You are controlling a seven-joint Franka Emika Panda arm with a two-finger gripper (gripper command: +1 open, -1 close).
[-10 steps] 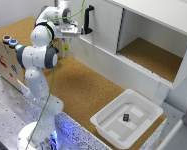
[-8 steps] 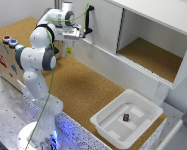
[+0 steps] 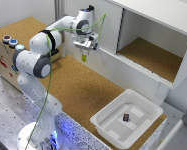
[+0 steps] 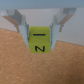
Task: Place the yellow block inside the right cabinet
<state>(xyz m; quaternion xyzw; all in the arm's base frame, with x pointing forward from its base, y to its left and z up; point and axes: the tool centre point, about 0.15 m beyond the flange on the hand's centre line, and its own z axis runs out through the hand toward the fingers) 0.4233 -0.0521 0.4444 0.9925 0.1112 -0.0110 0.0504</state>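
My gripper (image 3: 84, 54) hangs above the cork table at the back, in front of the closed left cabinet. It is shut on the yellow block (image 3: 84, 58), a tiny bright yellow cube held clear of the table. In the wrist view the yellow block (image 4: 39, 39) sits between my two fingers (image 4: 21, 27) and shows black marks on its face. The right cabinet (image 3: 155, 57) is a white-walled open compartment with a brown cork floor, further toward the exterior view's right of my gripper.
A shallow white plastic tray (image 3: 110, 129) with a small dark object (image 3: 126, 117) sits at the table's near right. A white cabinet front (image 3: 107, 30) stands between my gripper and the open compartment. A wooden box with coloured buttons (image 3: 10, 42) is at the left.
My gripper has moved a little toward the exterior view's right with the yellow block, which hangs about as high above the table as before.
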